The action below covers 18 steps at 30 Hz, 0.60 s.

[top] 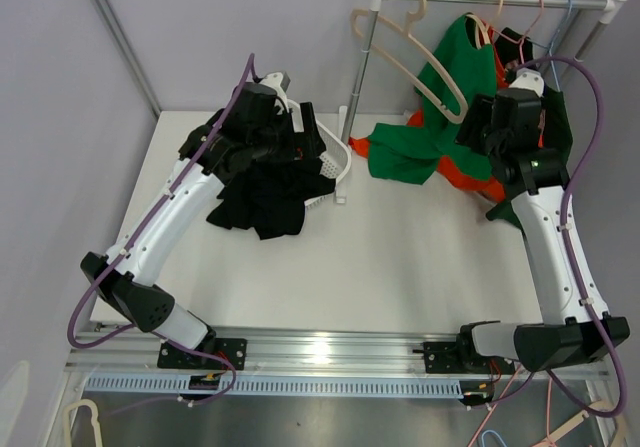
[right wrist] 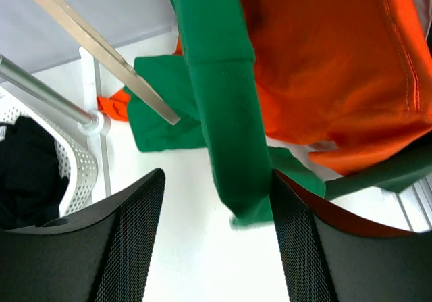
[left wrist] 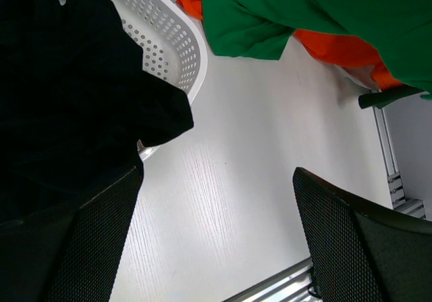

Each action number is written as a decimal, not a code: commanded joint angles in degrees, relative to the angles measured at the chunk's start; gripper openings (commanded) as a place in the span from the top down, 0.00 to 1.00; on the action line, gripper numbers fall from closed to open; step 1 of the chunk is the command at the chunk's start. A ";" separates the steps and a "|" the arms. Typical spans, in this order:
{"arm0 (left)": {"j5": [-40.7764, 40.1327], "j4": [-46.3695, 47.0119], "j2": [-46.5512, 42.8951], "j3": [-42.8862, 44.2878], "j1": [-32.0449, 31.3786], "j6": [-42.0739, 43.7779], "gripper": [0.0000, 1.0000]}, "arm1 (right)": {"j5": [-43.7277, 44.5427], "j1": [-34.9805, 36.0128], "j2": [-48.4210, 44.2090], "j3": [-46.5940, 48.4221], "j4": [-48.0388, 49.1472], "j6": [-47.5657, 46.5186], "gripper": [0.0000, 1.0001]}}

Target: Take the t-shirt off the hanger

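A green t-shirt hangs from a hanger on the rail at the back right, and its lower part trails onto the table. An orange shirt hangs behind it. My right gripper is open beside the shirt. In the right wrist view a green fold hangs between my fingers, close to the right one, with the orange shirt beyond. My left gripper is open and empty above the table, by the black clothes.
A white perforated basket with a pile of black clothes sits at the back left, under my left arm. An empty beige hanger hangs tilted on the rail. The rack's upright pole stands between the basket and the shirts.
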 commanded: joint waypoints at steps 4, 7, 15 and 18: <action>0.25 2.00 -2.49 -0.57 -0.71 0.74 0.00 | 0.89 -2.07 6.41 8.76 5.81 -2.76 0.32; -0.02 1.91 -2.58 -0.22 -0.71 1.26 0.01 | 3.70 -2.51 10.98 15.96 5.37 -4.87 0.32; 0.42 1.83 -0.30 2.59 -0.80 1.62 0.00 | 2.04 -3.92 22.32 36.26 5.17 -9.08 0.27; 0.42 2.96 -0.12 2.51 -0.71 1.44 0.00 | -0.76 -5.23 25.93 37.77 12.89 -11.02 0.24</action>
